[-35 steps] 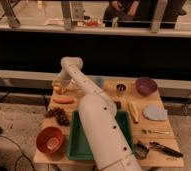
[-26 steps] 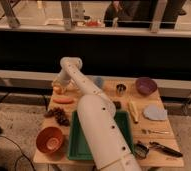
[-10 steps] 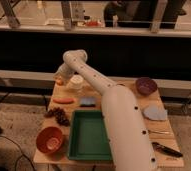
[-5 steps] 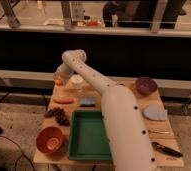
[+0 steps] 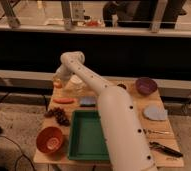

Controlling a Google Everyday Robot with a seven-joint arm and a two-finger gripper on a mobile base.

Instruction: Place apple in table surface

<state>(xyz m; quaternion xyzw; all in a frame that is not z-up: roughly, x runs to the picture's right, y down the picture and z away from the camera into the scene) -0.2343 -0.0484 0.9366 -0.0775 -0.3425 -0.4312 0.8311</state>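
Note:
The apple (image 5: 57, 84), small and yellowish-orange, is at the far left back corner of the tan table surface (image 5: 137, 117). My gripper (image 5: 59, 79) hangs right over it, at the end of the white arm that bends at an elbow (image 5: 72, 58) above the table's back edge. The gripper hides the apple's top. I cannot tell whether the apple rests on the wood or is held just above it.
An orange carrot-like piece (image 5: 64, 100), dark grapes (image 5: 59, 116) and a large orange bowl (image 5: 51, 139) line the left side. A green tray (image 5: 86, 135) lies in the middle. A white cup (image 5: 76, 82), a purple bowl (image 5: 146, 86) and utensils (image 5: 161, 147) are also there.
The arm has risen at the back left. The gripper now sits higher over the back left corner, with the apple under it.

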